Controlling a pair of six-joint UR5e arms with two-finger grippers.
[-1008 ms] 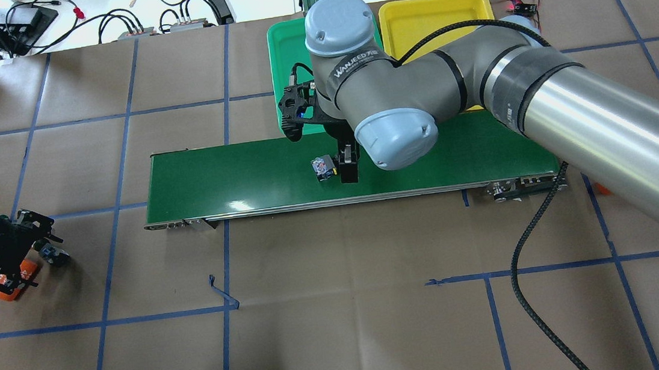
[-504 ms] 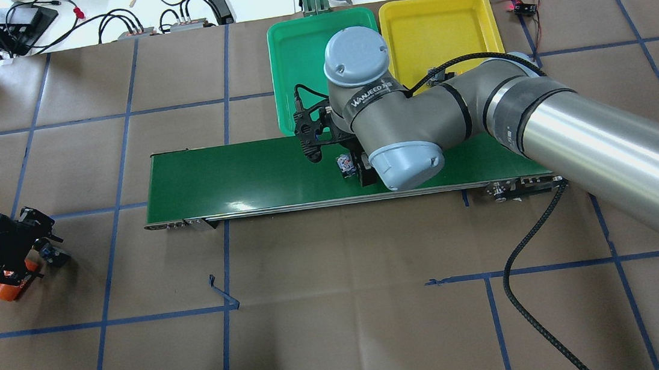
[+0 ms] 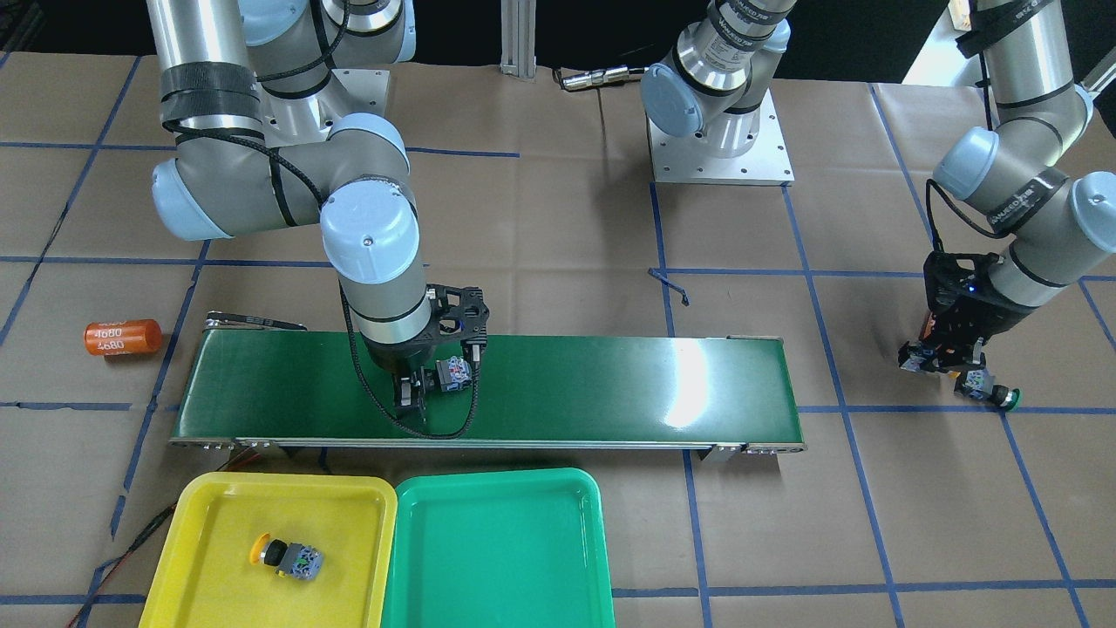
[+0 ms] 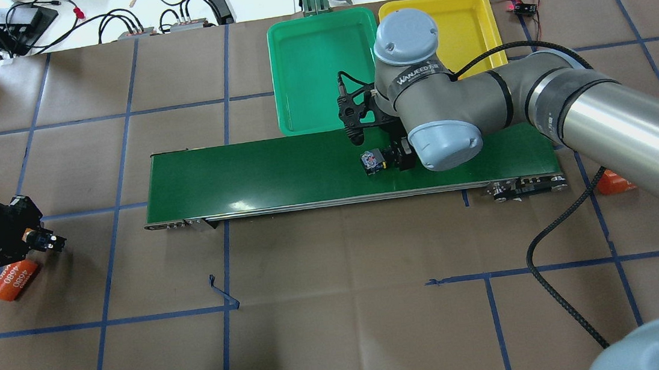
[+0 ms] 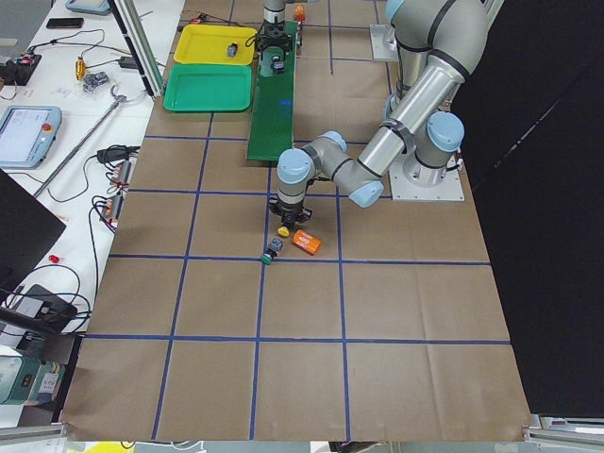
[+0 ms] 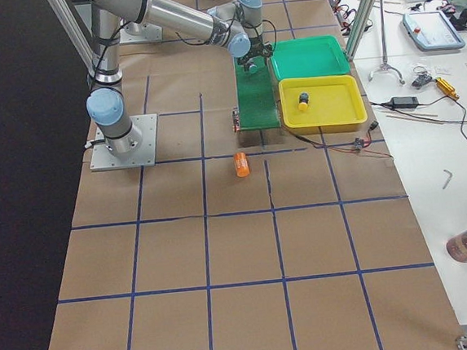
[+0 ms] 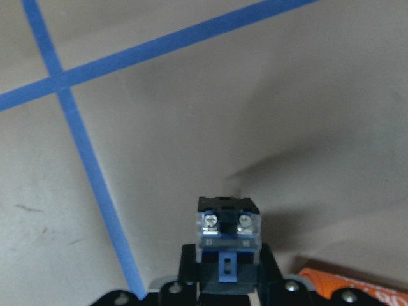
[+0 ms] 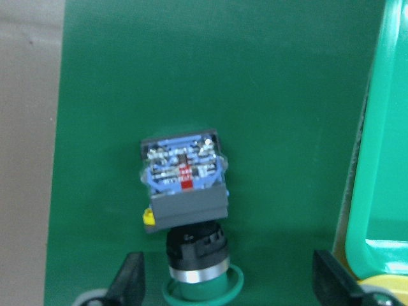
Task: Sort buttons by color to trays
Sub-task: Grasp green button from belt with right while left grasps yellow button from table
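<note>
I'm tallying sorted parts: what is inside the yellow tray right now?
One button with a yellow cap lies in the yellow tray. Overhead, the right arm covers that part of the tray, so the button does not show there.

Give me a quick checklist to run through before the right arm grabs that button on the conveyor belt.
1. Right pincer open: ok, its fingers stand wide apart.
2. Green-capped button inside the gap: ok, the cap sits between the fingers, touching neither, nearer one side.
3. Conveyor belt stopped: cannot tell.
4. Matching green tray has room: ok, nothing lies in it.
5. Left pincer out of the way: ok, off the belt, shut on a second button.
</note>
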